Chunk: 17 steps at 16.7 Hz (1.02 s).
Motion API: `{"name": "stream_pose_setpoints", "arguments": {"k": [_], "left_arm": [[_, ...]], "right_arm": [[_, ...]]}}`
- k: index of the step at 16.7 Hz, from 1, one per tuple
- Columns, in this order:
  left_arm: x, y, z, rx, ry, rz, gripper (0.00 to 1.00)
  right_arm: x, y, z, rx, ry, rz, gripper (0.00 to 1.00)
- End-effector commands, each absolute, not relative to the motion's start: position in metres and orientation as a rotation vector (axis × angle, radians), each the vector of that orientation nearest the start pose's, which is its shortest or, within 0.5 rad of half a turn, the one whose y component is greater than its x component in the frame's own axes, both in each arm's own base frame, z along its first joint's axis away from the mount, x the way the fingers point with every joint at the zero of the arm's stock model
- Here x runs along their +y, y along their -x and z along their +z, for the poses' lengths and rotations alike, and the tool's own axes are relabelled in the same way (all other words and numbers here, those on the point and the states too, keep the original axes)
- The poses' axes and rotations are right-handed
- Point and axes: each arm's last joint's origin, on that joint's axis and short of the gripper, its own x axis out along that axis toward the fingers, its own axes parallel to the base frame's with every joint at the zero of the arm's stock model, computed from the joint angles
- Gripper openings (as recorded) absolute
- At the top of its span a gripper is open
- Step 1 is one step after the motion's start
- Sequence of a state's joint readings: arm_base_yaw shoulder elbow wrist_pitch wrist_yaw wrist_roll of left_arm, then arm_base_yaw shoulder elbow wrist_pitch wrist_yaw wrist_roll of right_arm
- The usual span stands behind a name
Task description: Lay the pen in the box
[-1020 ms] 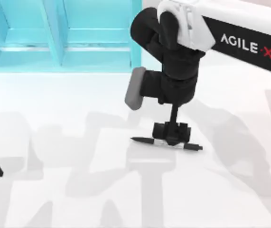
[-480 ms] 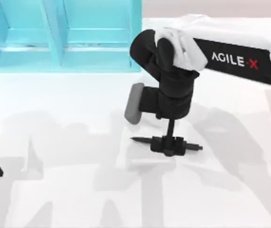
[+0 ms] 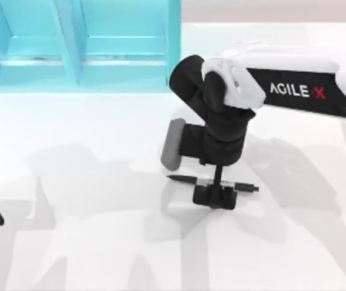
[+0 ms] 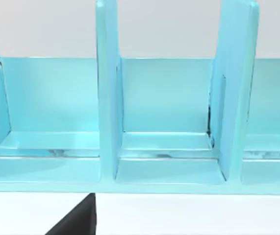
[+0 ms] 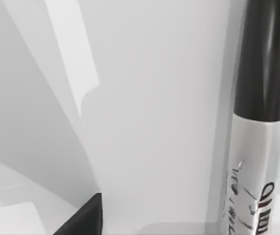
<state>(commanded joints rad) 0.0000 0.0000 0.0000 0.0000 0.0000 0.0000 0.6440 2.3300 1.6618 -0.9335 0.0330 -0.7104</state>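
The slim black marker pen with a silver-grey printed label band (image 3: 212, 182) lay flat on the white table (image 3: 88, 242), right of the table's middle and well short of its far edge, long axis running left to right, tapered tip toward the left. The right wrist view showed the black barrel and printed band (image 5: 250, 186) close up. Judged light, rigid and smooth-sided, so apt to roll or slip; the label band at mid-length looked the best place to take hold, keeping it balanced. The right gripper (image 3: 214, 195) sat low over that mid-section, apparently straddling it; whether its jaws were spread or closed on the barrel could not be told. The large turquoise-blue rectangular box with inner dividers (image 3: 76, 79) stood at the far left corner, well apart from the pen. The left arm was parked at the table's left edge, its wrist camera facing the box compartments (image 4: 166, 161).
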Motion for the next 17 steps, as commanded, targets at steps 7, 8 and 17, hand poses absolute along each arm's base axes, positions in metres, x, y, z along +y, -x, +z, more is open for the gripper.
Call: {"name": "stream_pose_setpoints", "arguments": {"k": [7,8,17], "left_arm": [[-0.0012,-0.1057,0.16,0.0,0.0,0.0,1.0],[-0.0012,-0.1057,0.16,0.0,0.0,0.0,1.0],[-0.0012,-0.1057,0.16,0.0,0.0,0.0,1.0]], "right_arm": [[0.2633,-0.345,0.0875,1.332,1.085,1.038,0.55],[0.2633,-0.345,0.0875,1.332,1.085,1.038,0.47],[0.2633,-0.345,0.0875,1.332,1.085,1.038,0.0]]}}
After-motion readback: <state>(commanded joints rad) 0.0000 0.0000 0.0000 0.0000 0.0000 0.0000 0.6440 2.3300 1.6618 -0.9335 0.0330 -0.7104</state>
